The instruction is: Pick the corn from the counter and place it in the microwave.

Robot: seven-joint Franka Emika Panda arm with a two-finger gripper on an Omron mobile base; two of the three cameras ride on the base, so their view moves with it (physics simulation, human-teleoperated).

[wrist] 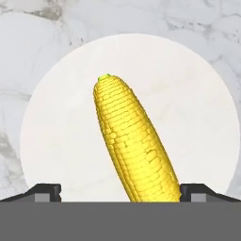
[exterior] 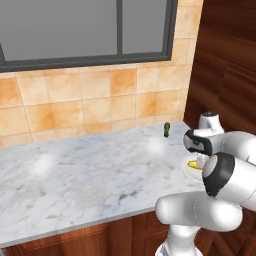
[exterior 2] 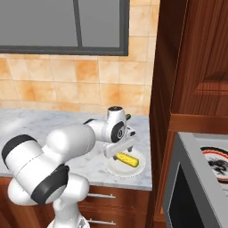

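Observation:
The corn [wrist: 134,146], a yellow cob with a green tip, lies on a white plate [wrist: 56,132] on the marbled counter [wrist: 28,47]. My gripper [wrist: 122,190] is open just above it, one dark fingertip [wrist: 47,190] on each side of the cob's near end, touching nothing. In the right base view the gripper [exterior 2: 121,151] hangs over the corn [exterior 2: 127,159] and plate [exterior 2: 116,170] at the counter's [exterior 2: 26,120] right end. The corn [exterior: 194,163] peeks out beside my gripper [exterior: 198,159] in the left base view. The microwave [exterior 2: 189,178] stands low at the right, its turntable plate [exterior 2: 217,164] showing.
A small dark green vegetable [exterior: 167,129] stands near the tiled back wall behind the plate [exterior: 189,173]. A tall wooden cabinet [exterior 2: 187,67] rises between the counter's right end and the microwave. Wooden drawers with silver handles [exterior 2: 101,196] sit under the counter [exterior: 100,175].

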